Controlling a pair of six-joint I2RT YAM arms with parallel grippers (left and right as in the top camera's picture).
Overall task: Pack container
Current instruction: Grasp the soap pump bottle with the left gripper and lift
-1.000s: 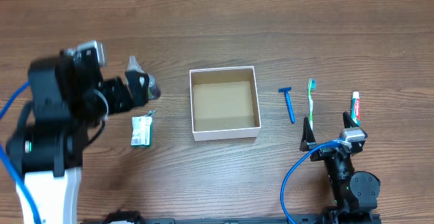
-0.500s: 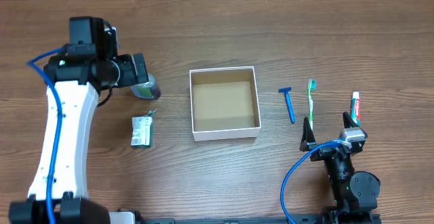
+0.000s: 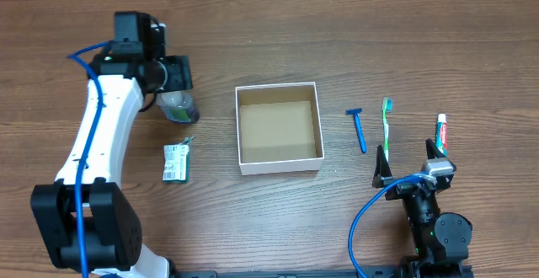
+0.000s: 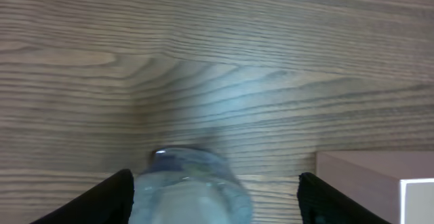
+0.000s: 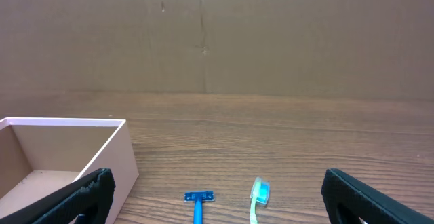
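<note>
White-walled container (image 3: 280, 166) lies near left claw (image 3: 178, 99), not touching

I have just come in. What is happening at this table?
The robot is packing toiletries into the container, which is empty at this moment. The left gripper is open around a clear bottle left of the container, not closed on it. The right gripper is open and holds nothing. A razor, a toothbrush and a toothpaste tube lie right of the container; a small green packet lies left.
</note>
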